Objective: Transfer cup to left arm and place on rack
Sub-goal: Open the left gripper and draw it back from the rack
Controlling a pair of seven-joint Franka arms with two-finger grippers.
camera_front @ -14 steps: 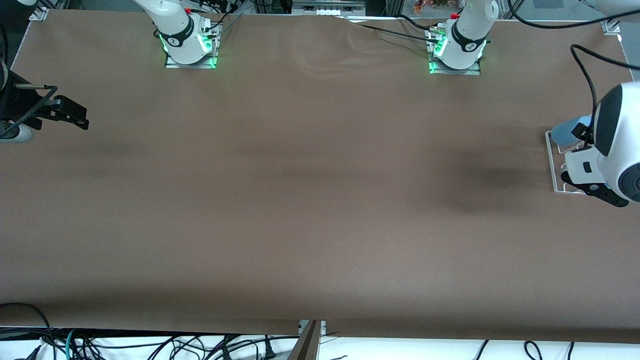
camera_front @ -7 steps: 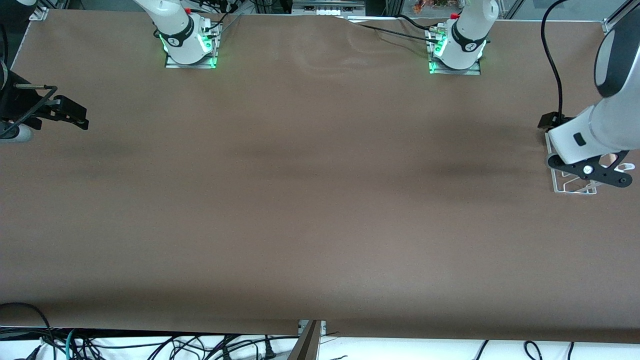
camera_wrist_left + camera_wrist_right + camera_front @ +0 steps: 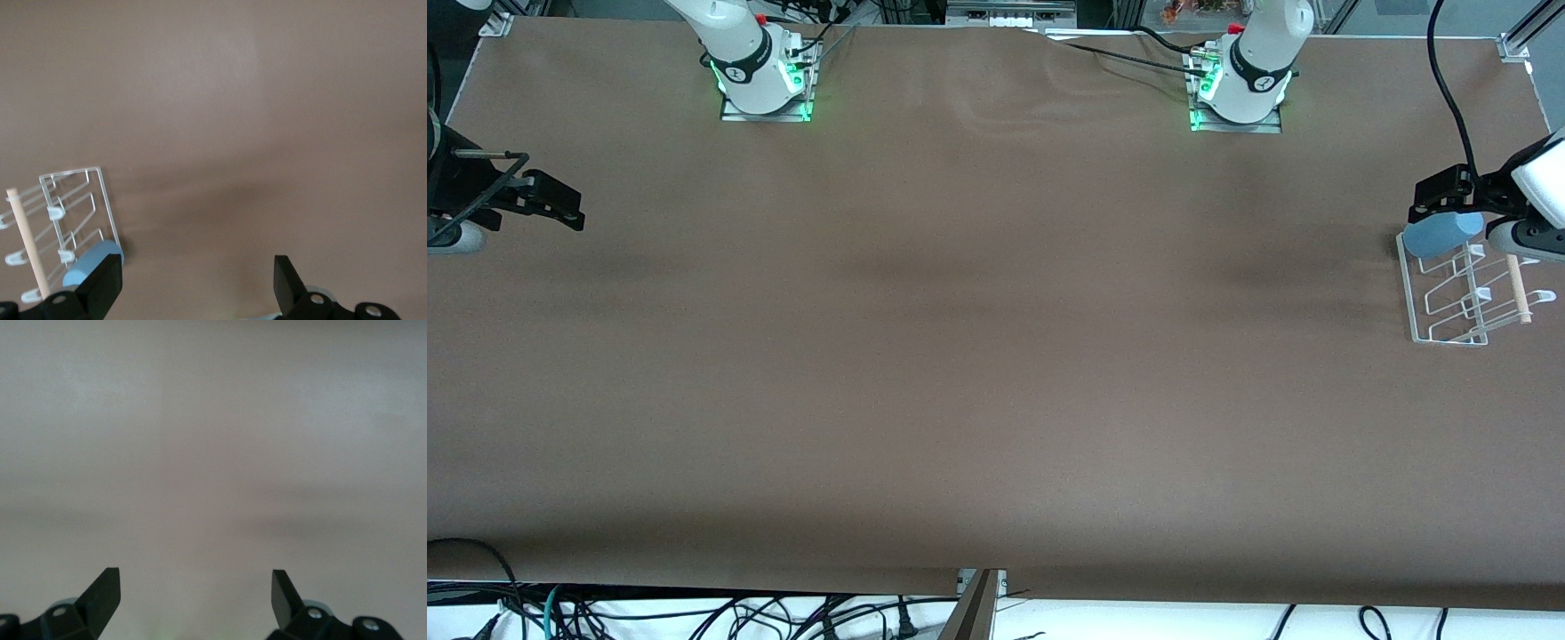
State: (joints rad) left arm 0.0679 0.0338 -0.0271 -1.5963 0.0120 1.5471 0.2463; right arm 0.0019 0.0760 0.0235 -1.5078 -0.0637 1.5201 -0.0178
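Note:
The light-blue cup (image 3: 1440,235) lies tilted on the rack (image 3: 1411,293), at the rack's end farther from the front camera. The rack is a white wire frame with a wooden rod (image 3: 1517,289), at the left arm's end of the table. My left gripper (image 3: 1469,206) hangs open over that end of the rack, holding nothing. In the left wrist view the cup (image 3: 83,267) shows beside one finger, partly hidden by it, with the rack (image 3: 100,193) alongside; bare table lies between the left gripper (image 3: 195,287) fingers. My right gripper (image 3: 551,200) waits open and empty at the right arm's end; the right gripper (image 3: 195,600) shows only table.
Brown table cover (image 3: 996,356) spans the whole surface. The two arm bases (image 3: 765,80) (image 3: 1236,89) stand along the edge farthest from the front camera. Cables (image 3: 694,613) hang below the near edge.
The left arm has swung toward the table's far edge, uncovering the rack and rod. The cup stays on the rack. The right arm has not moved.

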